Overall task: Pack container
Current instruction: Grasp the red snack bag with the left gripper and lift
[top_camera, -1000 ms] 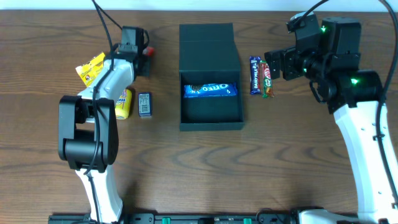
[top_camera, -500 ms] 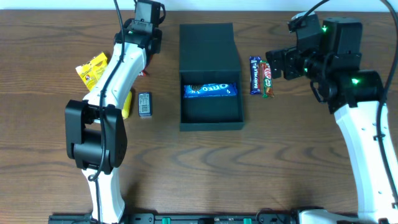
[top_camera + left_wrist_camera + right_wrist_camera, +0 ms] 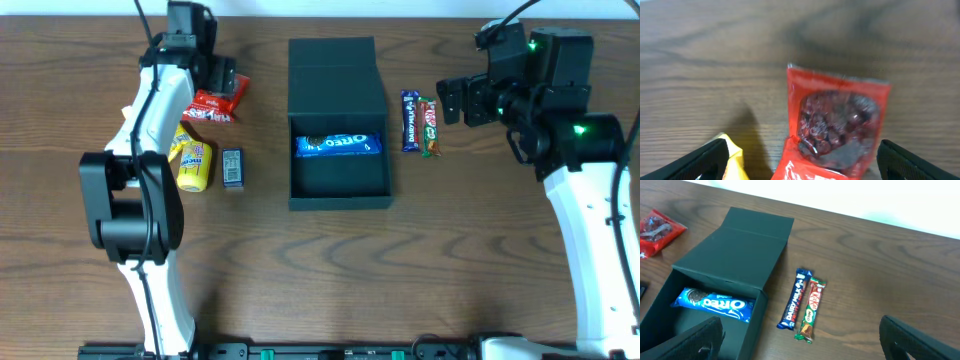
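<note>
Dark green matte cardboard box (image 3: 338, 176) sits central, lid open, blue Oreo pack (image 3: 338, 145) inside. Left gripper (image 3: 809, 160), jaws wide, hangs over a red plastic snack packet (image 3: 837, 125). Right gripper (image 3: 807, 340), equally wide, faces two chocolate bars (image 3: 796, 300) beside the box. The small grey pack (image 3: 232, 168) shows clearly only from overhead.

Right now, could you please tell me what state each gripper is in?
The left gripper is open and empty, above the red snack packet.
The right gripper is open and empty.
</note>
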Robot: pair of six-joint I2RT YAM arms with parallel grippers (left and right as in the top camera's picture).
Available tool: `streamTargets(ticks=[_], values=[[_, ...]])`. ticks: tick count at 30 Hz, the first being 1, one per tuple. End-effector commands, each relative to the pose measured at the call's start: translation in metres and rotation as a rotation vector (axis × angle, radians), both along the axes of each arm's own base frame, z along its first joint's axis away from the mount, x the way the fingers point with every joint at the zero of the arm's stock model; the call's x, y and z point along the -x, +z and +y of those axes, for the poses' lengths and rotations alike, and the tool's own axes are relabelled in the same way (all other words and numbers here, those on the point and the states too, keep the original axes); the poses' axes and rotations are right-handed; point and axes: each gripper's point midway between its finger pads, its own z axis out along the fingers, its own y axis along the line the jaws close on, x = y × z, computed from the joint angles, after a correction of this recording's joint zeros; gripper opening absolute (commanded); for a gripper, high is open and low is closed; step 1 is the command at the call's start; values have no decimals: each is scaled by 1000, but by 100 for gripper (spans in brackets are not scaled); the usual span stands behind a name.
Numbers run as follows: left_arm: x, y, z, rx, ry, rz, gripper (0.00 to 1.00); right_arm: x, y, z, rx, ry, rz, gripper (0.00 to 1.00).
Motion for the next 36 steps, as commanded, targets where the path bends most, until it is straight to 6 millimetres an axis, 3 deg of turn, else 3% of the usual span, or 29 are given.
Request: streamTargets(ticks=[1, 14, 21, 28, 36], values=[[0, -19, -19, 27, -130, 39, 95, 0, -1, -2, -11, -13, 9, 99], [8, -76, -25, 7, -200, 150, 95, 0, -1, -2, -36, -35, 17, 99], [10, -83, -24, 5, -198, 163, 99, 0, -1, -2, -38, -38, 17, 99], [8, -82, -6, -63, -105, 160, 74, -1, 0, -2, -39, -38, 9, 99], [7, -78, 1, -62, -15, 147, 56, -4, 3, -1, -40, -38, -6, 99]])
